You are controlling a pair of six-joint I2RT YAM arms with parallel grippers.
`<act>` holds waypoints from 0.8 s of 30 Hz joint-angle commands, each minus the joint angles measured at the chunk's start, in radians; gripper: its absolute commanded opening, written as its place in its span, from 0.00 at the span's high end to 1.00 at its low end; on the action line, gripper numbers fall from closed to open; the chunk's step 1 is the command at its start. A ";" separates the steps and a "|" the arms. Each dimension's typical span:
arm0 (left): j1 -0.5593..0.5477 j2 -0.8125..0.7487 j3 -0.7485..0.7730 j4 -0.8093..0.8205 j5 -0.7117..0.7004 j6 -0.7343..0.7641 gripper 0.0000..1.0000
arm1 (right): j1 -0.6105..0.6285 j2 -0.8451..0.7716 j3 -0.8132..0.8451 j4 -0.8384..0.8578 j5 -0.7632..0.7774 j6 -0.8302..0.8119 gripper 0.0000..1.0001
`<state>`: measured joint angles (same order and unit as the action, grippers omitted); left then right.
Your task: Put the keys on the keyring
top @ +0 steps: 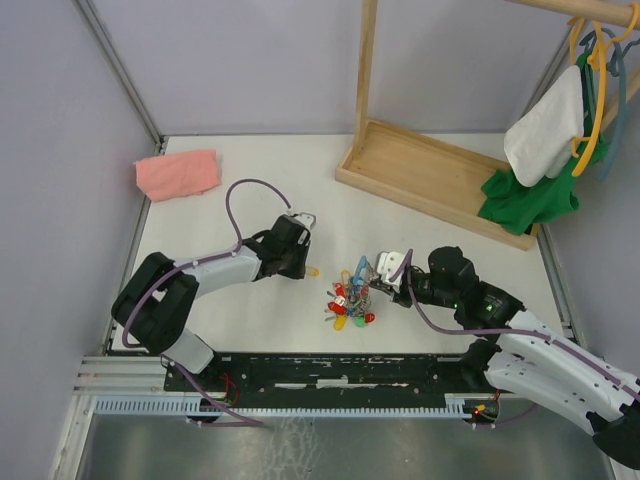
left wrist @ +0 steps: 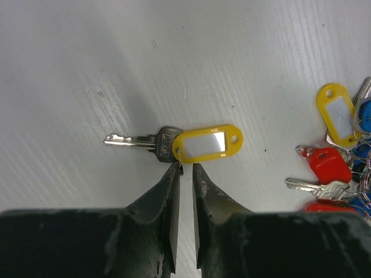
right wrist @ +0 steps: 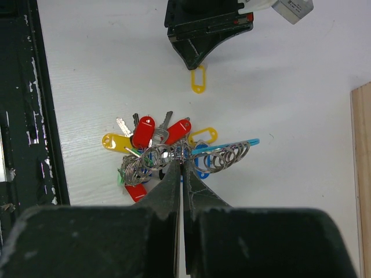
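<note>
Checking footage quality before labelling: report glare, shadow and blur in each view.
Top external: even, soft light, the key bunch too small for detail. Left wrist: sharp yellow-tagged key with glare on its tag window, a broad soft shadow across the table, the left tool dark. Right wrist: bunch crisp, the right tool underexposed, nearly black.

- Key (left wrist: 134, 139): is showing a silver blade and carrying a yellow tag with a white insert.
- Keyring (right wrist: 155, 156): is gleaming silver and bearing red, yellow, blue and green tags, plus one light-blue strip.
- Left gripper (left wrist: 185, 167) and right gripper (right wrist: 181, 162): are appearing black.
- Table (top: 250, 205): is showing white with faint streaks.
- Cloth (top: 178, 173), far left: is showing pink.
- Rack (top: 430, 170), far right: is showing pale wood.
- Garment (top: 530, 195), far right: is showing green.
</note>
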<state>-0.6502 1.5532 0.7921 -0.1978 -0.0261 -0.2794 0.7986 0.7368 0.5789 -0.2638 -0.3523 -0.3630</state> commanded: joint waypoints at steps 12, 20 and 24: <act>-0.005 -0.075 0.028 0.032 -0.068 0.004 0.97 | 0.008 -0.004 0.031 0.032 -0.025 -0.004 0.99; -0.052 -0.318 -0.069 0.267 0.000 0.287 0.97 | 0.008 0.028 0.085 -0.008 -0.019 -0.017 0.99; -0.052 -0.440 -0.233 0.555 0.095 0.377 0.97 | 0.008 0.032 0.119 -0.028 -0.010 -0.039 0.99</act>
<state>-0.7025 1.2064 0.6895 0.0338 -0.0162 -0.0673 0.8028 0.7746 0.6197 -0.3046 -0.3618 -0.3752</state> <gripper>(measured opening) 0.035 0.015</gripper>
